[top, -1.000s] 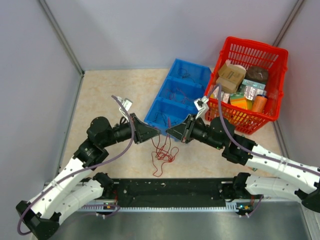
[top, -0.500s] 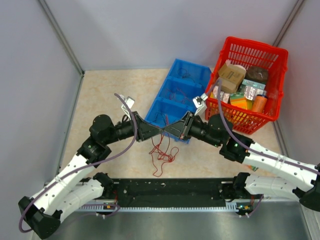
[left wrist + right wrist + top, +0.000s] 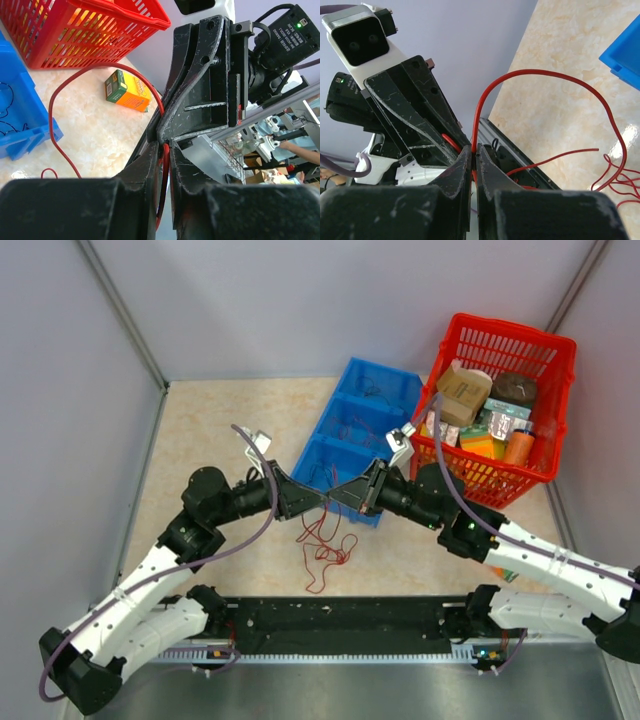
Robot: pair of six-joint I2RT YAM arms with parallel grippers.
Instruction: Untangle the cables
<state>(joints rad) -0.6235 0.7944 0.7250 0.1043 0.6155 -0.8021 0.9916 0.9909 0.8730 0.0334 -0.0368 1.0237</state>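
Note:
A bright red cable [image 3: 322, 541] hangs in a tangled loop on the table in front of the blue tray. My left gripper [image 3: 322, 499] and right gripper [image 3: 334, 498] meet tip to tip above it, each shut on the red cable. In the left wrist view the red cable [image 3: 163, 165] runs between my left gripper's [image 3: 164, 150] closed fingers. In the right wrist view the red cable [image 3: 485, 102] rises from my right gripper [image 3: 474, 150] and arcs down to the tangle [image 3: 620, 182]. Thin dark cables [image 3: 352, 427] lie in the blue tray's compartments.
A blue three-compartment tray [image 3: 378, 378] sits behind the grippers. A red basket [image 3: 560, 348] with boxes and packets stands at the back right. A small green-orange box [image 3: 126, 91] lies on the table near the basket. A black rail [image 3: 340, 618] runs along the near edge.
Both grippers have moved slightly inward until their tips touch; the red cable's top is still held up between them. The tangle below has shifted slightly.

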